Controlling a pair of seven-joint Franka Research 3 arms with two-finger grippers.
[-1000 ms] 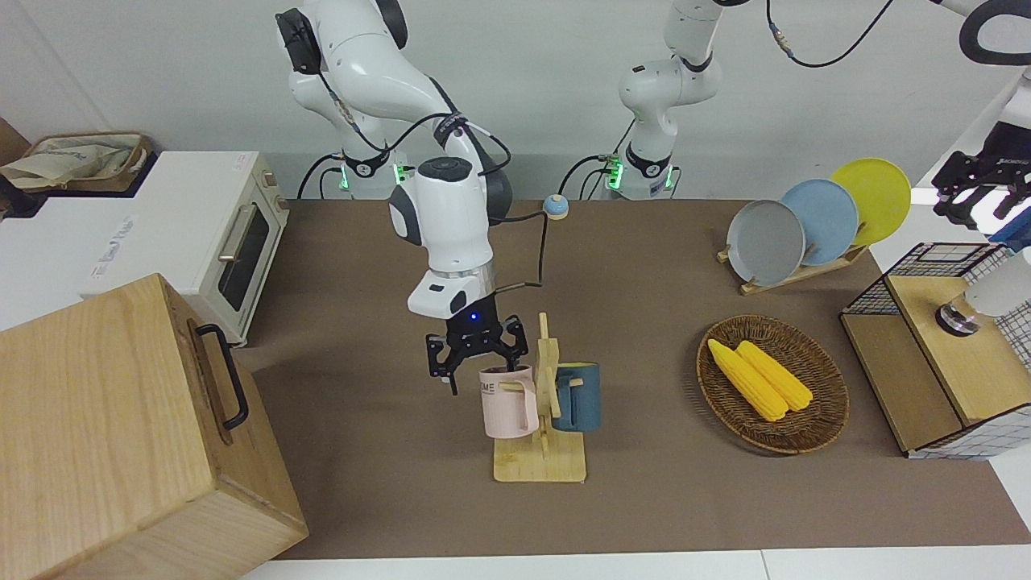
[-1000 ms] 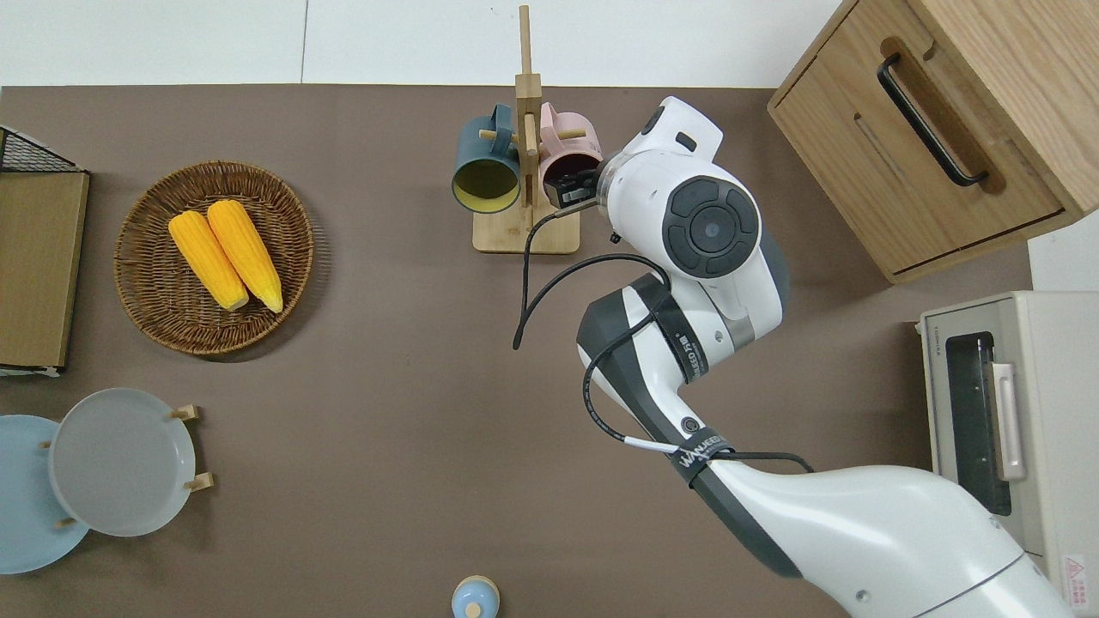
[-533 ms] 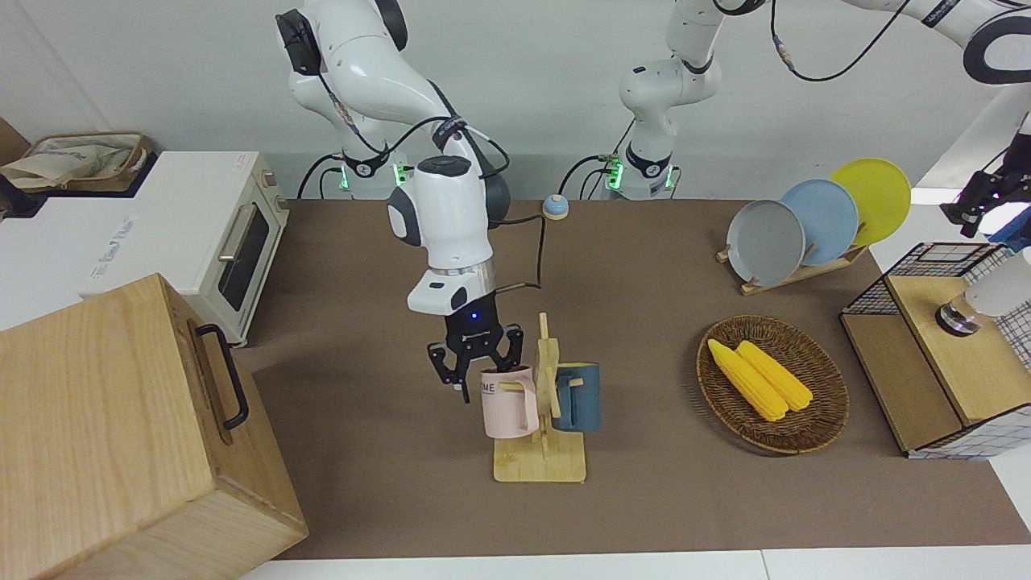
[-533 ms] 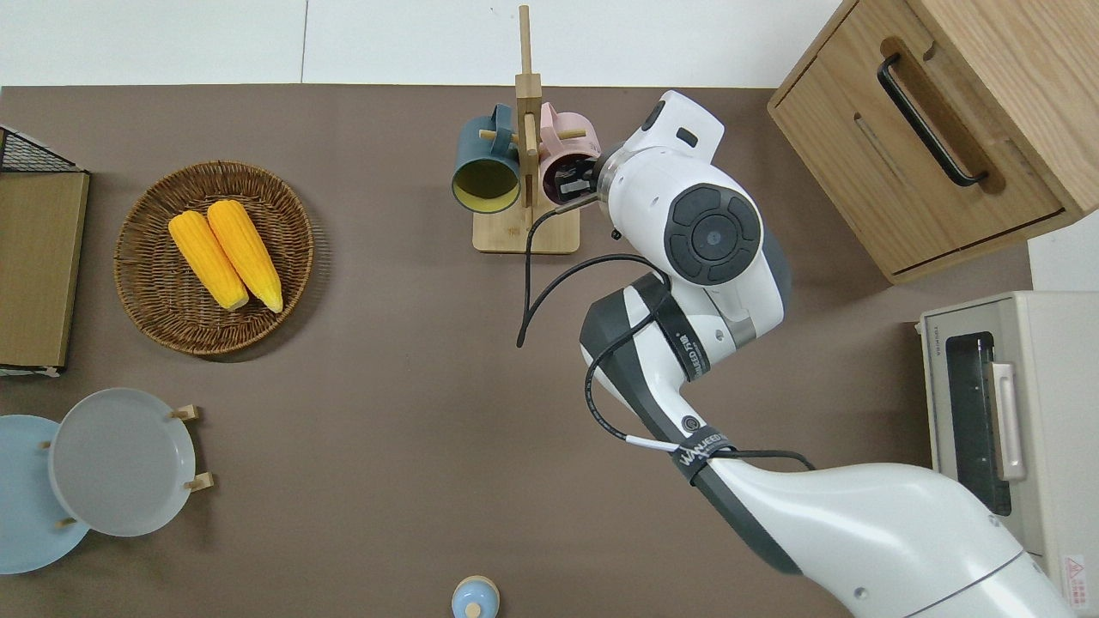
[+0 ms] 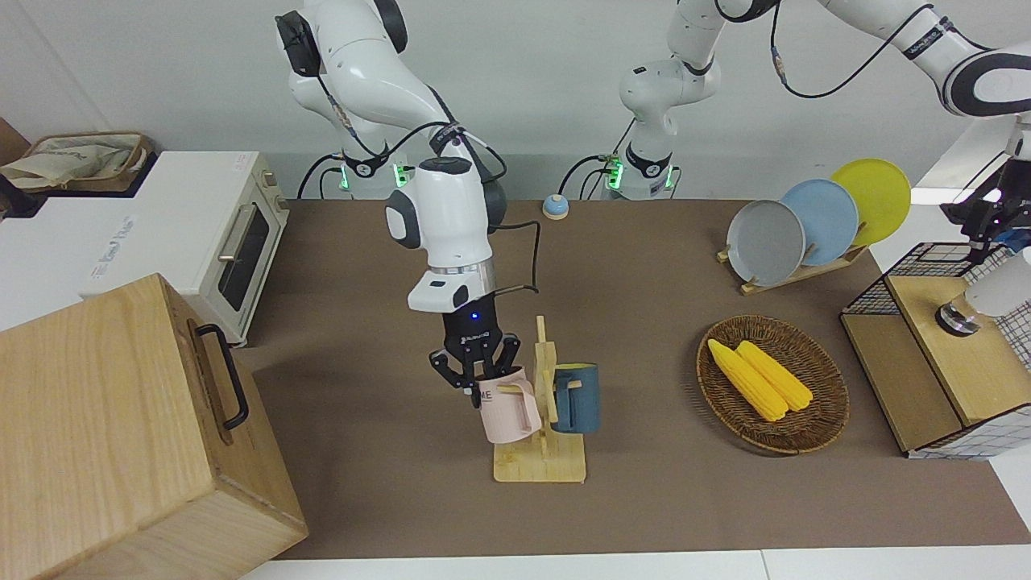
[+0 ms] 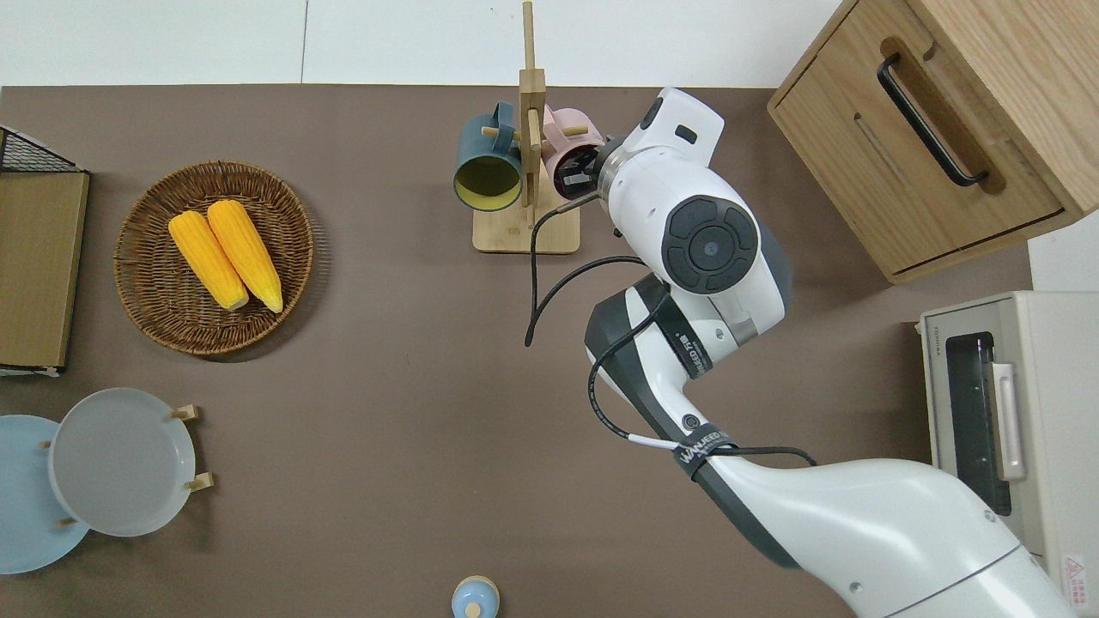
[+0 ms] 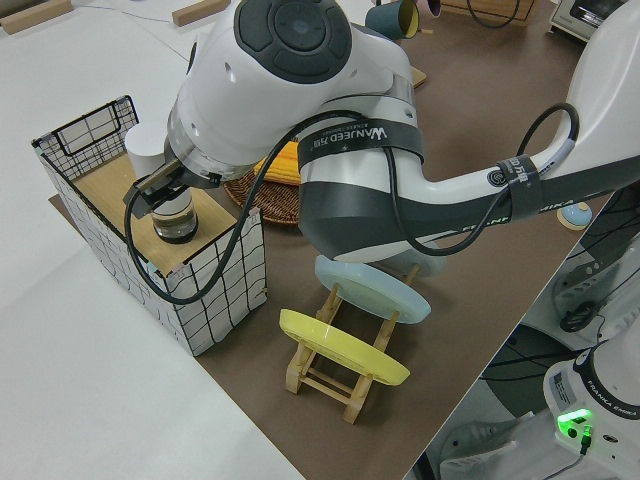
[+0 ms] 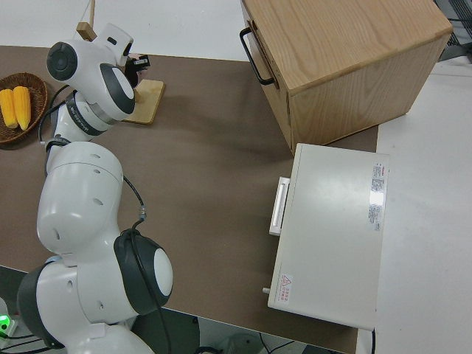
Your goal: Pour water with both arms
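Clock read on the overhead view from mid-table, 12 = farthest from the robots.

- Table (image 6: 386,360): brown mat, with bare open ground from the middle down to 6. Bare lanes also run between 12 and 10, and between 12 and 2.
- Wooden box (image 6: 944,129) at 2, overhanging the mat's corner.
- Oven (image 6: 1004,412) at 4, on the mat's edge.
- Right arm (image 6: 713,249) reaches from 5 toward 12, filling the lane between box and rack.
- Left arm (image 7: 300,120) is out at 9, over the crate (image 7: 190,270) off the mat's end.
- Corn basket (image 6: 137,283) at 10.
- Plates (image 6: 120,459) at 8.
- Rack (image 6: 524,236) at 12, its base near the mat's far edge.
- Blue mug (image 5: 580,403) hangs on the rack's left-arm side and pink mug (image 5: 507,415) on the other, tilted.
- Right gripper (image 5: 477,372): fingers clamped on the pink mug's rim, one inside.
- Left gripper (image 7: 158,190): low over the crate's shelf, but I cannot tell whether its fingers are apart or together.
- Water: cannot be made out in any view.
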